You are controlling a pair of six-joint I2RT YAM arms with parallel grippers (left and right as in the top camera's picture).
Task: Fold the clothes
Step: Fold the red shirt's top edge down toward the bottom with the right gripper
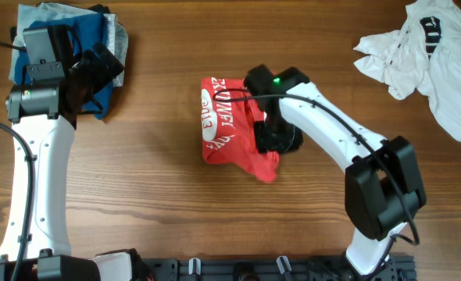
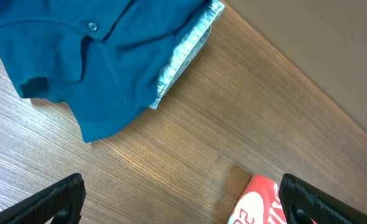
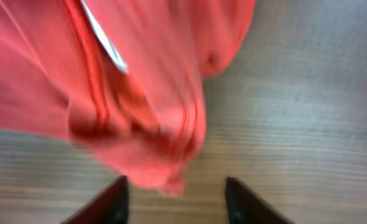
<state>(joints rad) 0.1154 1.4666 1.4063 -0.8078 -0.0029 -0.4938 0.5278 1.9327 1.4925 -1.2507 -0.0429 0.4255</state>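
The red T-shirt point(image 1: 226, 125) with white lettering lies folded into a compact bundle at the table's middle. My right gripper point(image 1: 276, 139) hangs over its right edge. In the right wrist view the black fingers point(image 3: 109, 202) stand apart, and a blurred lobe of the red fabric point(image 3: 140, 112) droops just ahead of them, not pinched. A white garment point(image 1: 434, 55) with black marking lies crumpled at the far right corner. My left gripper point(image 2: 183, 208) stands wide open above bare wood, with a corner of the red T-shirt point(image 2: 258, 202) near its right finger.
A pile of blue clothes point(image 1: 90, 47) lies at the far left under the left arm. In the left wrist view it shows as a teal button-up garment point(image 2: 78, 56) on top of a pale blue one point(image 2: 183, 56). The table's far edge point(image 2: 308, 81) runs diagonally beyond.
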